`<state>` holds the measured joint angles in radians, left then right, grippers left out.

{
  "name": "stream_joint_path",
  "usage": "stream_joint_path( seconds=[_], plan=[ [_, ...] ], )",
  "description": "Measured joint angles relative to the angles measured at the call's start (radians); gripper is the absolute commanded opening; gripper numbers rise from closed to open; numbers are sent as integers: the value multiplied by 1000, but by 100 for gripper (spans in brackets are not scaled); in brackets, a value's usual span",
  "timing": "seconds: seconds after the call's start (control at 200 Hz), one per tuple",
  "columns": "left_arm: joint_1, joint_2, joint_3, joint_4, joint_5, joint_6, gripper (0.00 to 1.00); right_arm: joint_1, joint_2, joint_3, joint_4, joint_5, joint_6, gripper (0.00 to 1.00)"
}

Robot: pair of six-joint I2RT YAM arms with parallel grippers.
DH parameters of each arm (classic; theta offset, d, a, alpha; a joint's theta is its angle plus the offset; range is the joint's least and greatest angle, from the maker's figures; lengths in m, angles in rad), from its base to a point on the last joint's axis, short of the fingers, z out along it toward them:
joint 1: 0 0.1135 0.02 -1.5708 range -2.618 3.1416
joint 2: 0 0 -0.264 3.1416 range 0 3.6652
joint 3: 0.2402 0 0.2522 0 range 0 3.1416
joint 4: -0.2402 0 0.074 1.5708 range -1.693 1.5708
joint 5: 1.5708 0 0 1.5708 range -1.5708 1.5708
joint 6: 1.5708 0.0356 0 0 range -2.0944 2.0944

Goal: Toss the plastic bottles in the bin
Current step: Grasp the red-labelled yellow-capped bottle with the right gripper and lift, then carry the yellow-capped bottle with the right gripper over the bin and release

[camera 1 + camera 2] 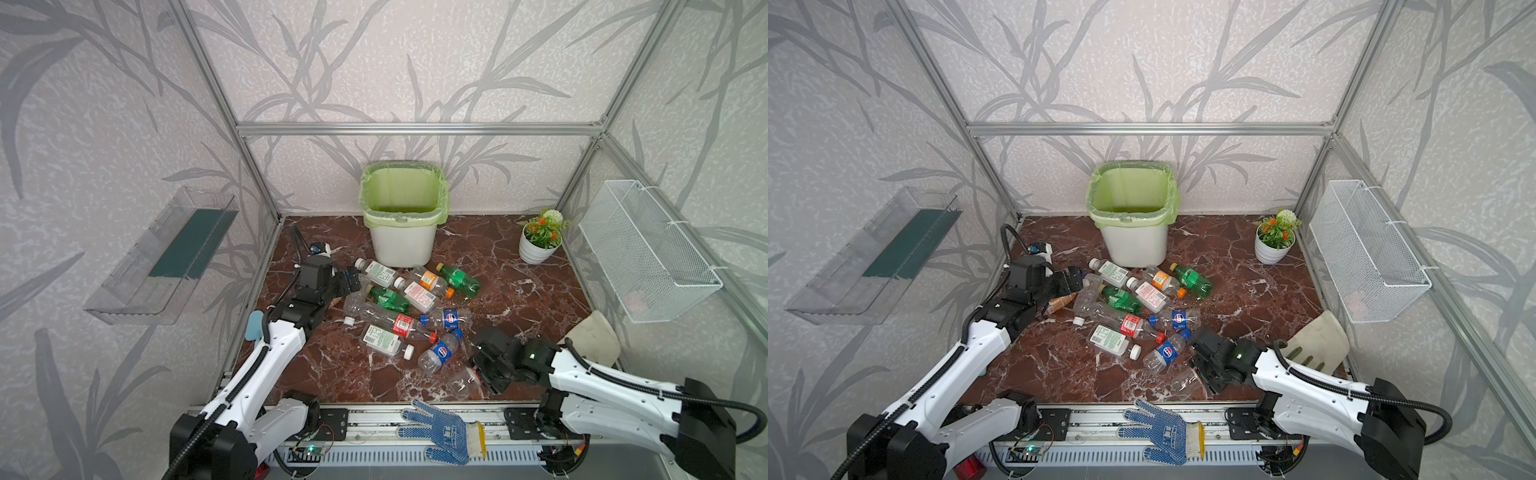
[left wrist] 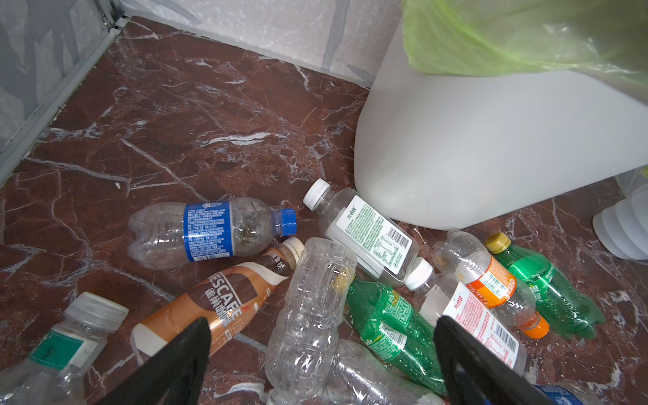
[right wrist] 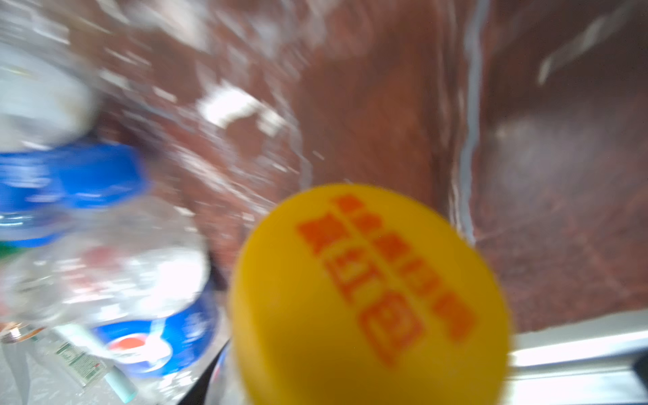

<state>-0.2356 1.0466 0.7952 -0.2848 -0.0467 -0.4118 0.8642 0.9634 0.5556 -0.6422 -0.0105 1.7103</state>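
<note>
Well in front of the green-lined white tapered plastic bin, nearest the right arm, a clear yellow-capped plastic bottle is at the right tool, whose closure cannot be told; the spread left tool hovers over bottles heaped just before the bin.

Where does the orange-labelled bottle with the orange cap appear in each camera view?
Top view: the orange-labelled bottle lies just in front of the bin, beside a green bottle.
Top view: same spot, in front of the bin.
Left wrist: near the bin's wall, beside the green bottle, at.
Right wrist: not in it.
Shared landmark: the bin.
</note>
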Motion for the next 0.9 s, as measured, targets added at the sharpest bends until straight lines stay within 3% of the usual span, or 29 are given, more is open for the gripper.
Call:
stream_joint_path(
  seconds=[0.13,0.28,0.415,0.57,0.73,0.82,0.9],
  plan=[
    [2,0,-10,-6,-26,-2,99,-175,-14,190,-42,20,-236,51],
    [24,7,-30,-12,-43,-19,99,-406,101,604,-65,-16,-637,51],
    [37,29,-34,-23,-55,-34,99,-504,206,977,-9,-36,-931,52],
    [40,40,-38,-31,-64,-39,99,-534,218,1182,126,-35,-1116,54],
    [40,53,-39,-38,-65,-44,99,-528,271,1209,311,-89,-1113,53],
    [40,69,-38,-45,-65,-45,99,-447,471,1358,342,-157,-1130,63],
    [40,84,-37,-54,-65,-46,99,-357,764,1684,222,-212,-1200,75]
  ],
)
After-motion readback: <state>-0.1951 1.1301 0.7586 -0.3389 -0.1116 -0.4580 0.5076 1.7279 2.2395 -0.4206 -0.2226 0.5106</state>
